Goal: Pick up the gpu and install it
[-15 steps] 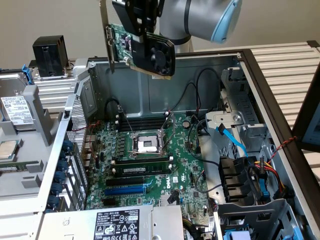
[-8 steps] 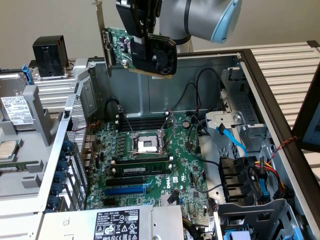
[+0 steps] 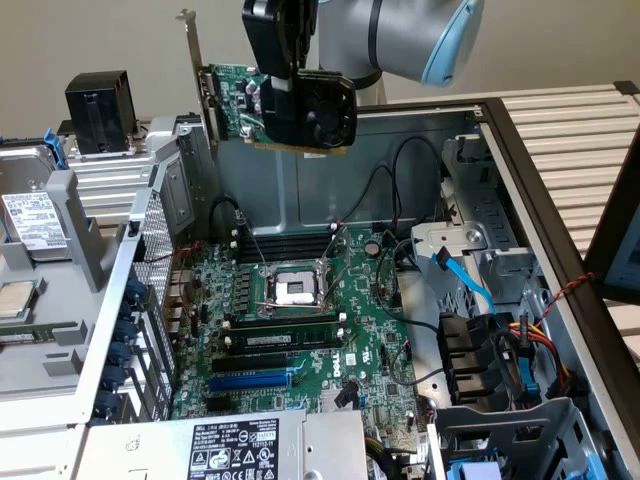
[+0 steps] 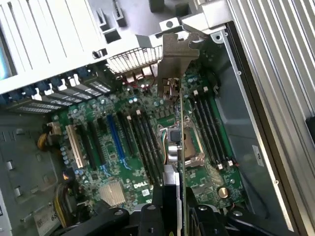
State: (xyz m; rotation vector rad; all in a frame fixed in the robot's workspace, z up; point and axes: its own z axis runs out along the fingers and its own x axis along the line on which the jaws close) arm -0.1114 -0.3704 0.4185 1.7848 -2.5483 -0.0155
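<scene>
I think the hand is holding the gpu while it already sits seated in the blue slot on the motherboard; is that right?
Not quite: the gpu is not seated in the blue slot. The hand holds it in the air above the motherboard, clear of every slot, as the exterior view shows.

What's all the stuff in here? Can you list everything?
case: one, grey, open, middle of the scene.
motherboard: one, green, flat inside the case.
socket: one, silver, middle of the motherboard.
slot: one, blue, on the motherboard.
cable: one, blue, exterior view's right of the motherboard.
box: one, black, outside the case, exterior view's left.
gpu: one, green with black fan, held up above the case.
arm: one, grey and light blue, above the case.
gripper: one, black, shut on the gpu.
</scene>
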